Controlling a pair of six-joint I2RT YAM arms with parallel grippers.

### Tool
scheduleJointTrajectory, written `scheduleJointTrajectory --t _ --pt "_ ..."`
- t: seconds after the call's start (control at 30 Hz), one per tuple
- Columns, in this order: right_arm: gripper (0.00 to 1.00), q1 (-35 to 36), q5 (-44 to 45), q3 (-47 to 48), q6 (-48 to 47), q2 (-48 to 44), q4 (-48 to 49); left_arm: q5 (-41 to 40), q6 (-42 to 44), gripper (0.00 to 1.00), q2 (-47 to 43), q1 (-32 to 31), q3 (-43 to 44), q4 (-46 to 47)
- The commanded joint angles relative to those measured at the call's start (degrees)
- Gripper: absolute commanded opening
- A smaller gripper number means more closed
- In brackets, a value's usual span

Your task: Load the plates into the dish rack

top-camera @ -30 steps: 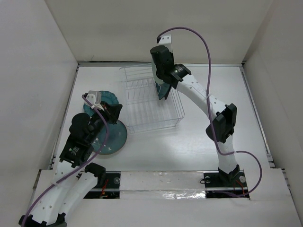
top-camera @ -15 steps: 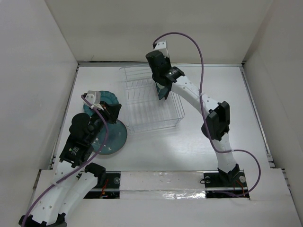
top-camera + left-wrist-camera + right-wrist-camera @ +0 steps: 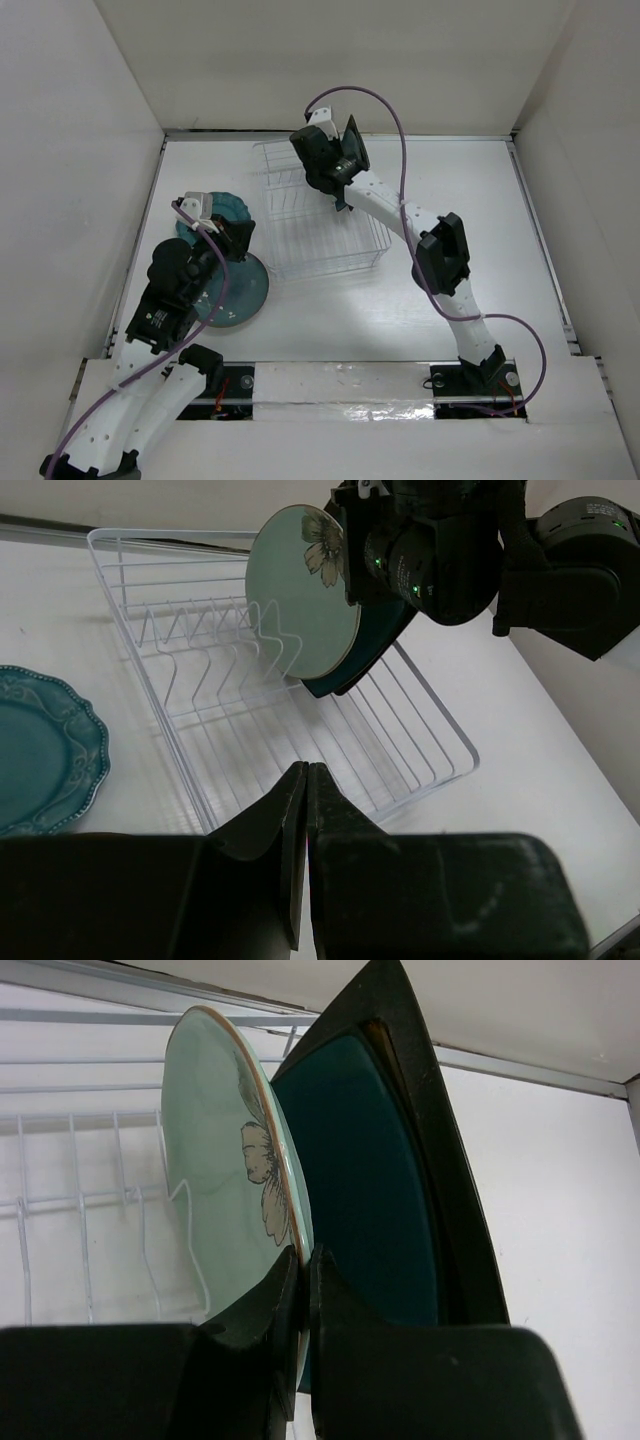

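My right gripper (image 3: 303, 1257) is shut on the rim of the round pale green plate (image 3: 215, 1180) with the floral mark, holding it upright over the clear dish rack (image 3: 315, 250). Right behind it stand the square dark teal plate (image 3: 360, 1190) and the square black plate (image 3: 440, 1160). The left wrist view shows the green plate (image 3: 300, 590) among the rack's ribs (image 3: 230, 650). My left gripper (image 3: 305, 772) is shut and empty, above the round grey-teal plate (image 3: 248, 290). The small scalloped teal plate (image 3: 40, 750) lies left of the rack.
White walls enclose the table on three sides. The right arm (image 3: 440, 250) stretches over the rack's right side. Both loose plates lie near the left arm (image 3: 165, 300).
My right gripper has swung left and down over the rack with the green plate. The left arm has not moved.
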Motion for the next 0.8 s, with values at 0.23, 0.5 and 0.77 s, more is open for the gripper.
scheduleJointTrajectory --t 0.23,0.5,0.77 --pt "0.22 1.05 -0.89 -3.70 4.01 -4.59 6.86 -1.27 -0.28 0.02 1.09 0.18 2.65 1.63" --pt "0.38 1.58 -4.94 -10.47 5.33 -12.93 10.37 -2.14 -0.28 0.05 1.52 0.18 2.82 1.45" --pt "0.63 4.22 -10.39 -14.86 6.21 -21.64 11.87 -2.06 -0.37 0.07 1.35 0.18 2.73 1.72"
